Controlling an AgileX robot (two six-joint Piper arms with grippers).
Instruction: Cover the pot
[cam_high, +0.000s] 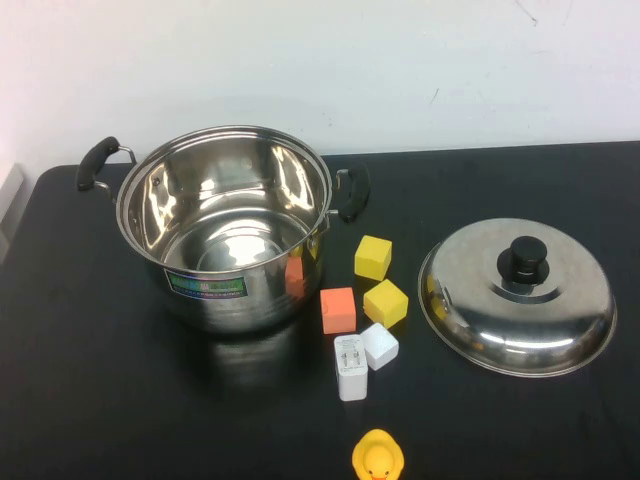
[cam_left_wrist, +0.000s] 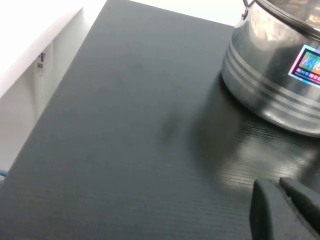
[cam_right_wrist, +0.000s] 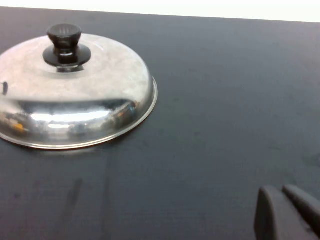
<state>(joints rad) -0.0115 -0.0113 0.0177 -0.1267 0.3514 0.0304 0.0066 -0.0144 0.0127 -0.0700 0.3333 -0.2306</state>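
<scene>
Starting: pot (cam_high: 225, 230) uncovered, lid (cam_high: 517, 297) apart on table; left gripper (cam_left_wrist: 287, 210) and right gripper (cam_right_wrist: 287, 212) parked, fingers shut. Next: grasp knob (cam_high: 528, 257).

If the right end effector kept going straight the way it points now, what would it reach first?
Probably bare table. The right end effector shows only at the right wrist view's corner, and the lid lies off to one side of its line, not squarely ahead. Depth is unclear. The left end effector is near the pot.

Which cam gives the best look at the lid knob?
Right wrist view: the black knob on the lid is close, seen side-on. High view shows it smaller, from above. Left wrist view shows only the pot. Grippers sit at wrist-view corners.
</scene>
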